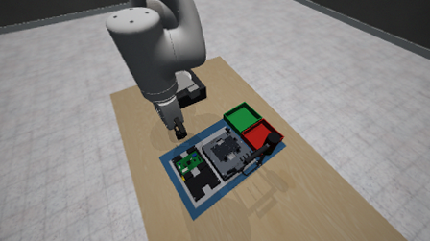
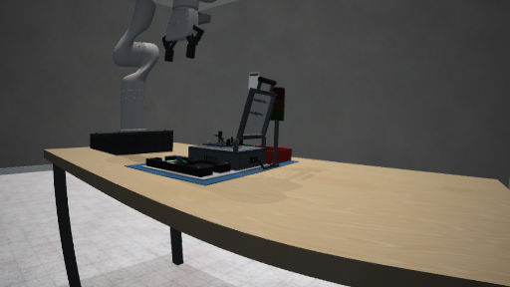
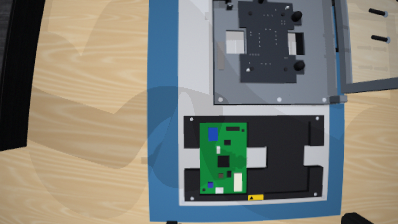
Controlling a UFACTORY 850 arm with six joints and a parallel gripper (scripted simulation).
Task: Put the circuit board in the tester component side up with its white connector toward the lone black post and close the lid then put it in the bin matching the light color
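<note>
The circuit board (image 1: 188,162) (image 2: 183,160) (image 3: 223,145) is lying component side up in one half of the tray, not yet in the tester. The wooden counter (image 1: 208,233) (image 2: 349,199) (image 3: 90,60) is carrying everything, including the grey tester (image 1: 215,167) (image 2: 229,158) (image 3: 230,90), whose lid (image 2: 245,120) (image 3: 370,87) is standing open. The black tray (image 1: 204,182) (image 2: 169,165) (image 3: 285,175) is sitting beside it, its cutouts flanking the board's long edges. The tool (image 1: 181,135) (image 2: 180,57) (image 3: 263,220) is hovering well above, fingers spread wide, pinching nothing. The board is looking light, thin and stiff, probably slick along its edges and brittle under a hard squeeze. Those cutouts are offering the best hold: one finger going down on each side, gripping the bare long edges near mid-length. A higher or skewed grip would be risking the dark square chip (image 3: 223,161) and the larger white block (image 3: 238,182), or letting the board tilt on its way to the pins.
</note>
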